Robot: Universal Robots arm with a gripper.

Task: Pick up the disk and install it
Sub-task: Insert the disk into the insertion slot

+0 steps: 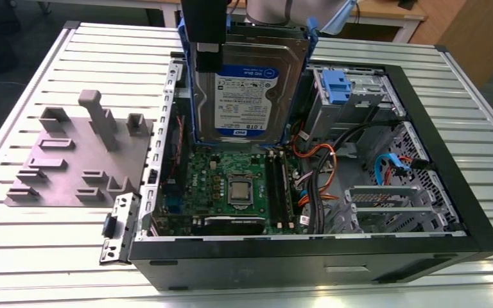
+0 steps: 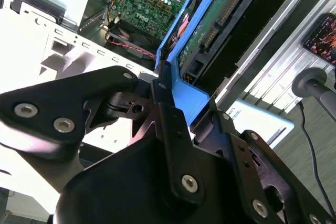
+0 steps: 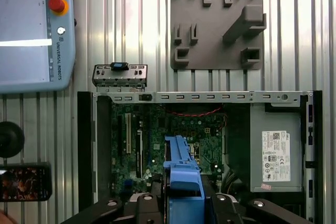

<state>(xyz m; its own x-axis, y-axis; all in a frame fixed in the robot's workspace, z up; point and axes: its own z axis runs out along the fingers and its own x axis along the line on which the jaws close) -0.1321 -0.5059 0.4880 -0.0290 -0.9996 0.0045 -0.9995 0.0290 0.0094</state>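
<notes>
Holding disk (image 1: 251, 90) upright above open computer case (image 1: 315, 266), fingers (image 1: 205, 48) clamped on its edges.

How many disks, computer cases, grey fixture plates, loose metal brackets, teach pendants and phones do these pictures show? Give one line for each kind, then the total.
Disk: 1
Computer case: 1
Grey fixture plate: 1
Loose metal bracket: 1
Teach pendant: 1
Phone: 1
Total: 6

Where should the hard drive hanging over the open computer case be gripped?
At its upper end, coming from above, pinching the blue rails: the hard drive hangs upright with its broad labelled face exposed, and the gripper is clamped there now.
</notes>
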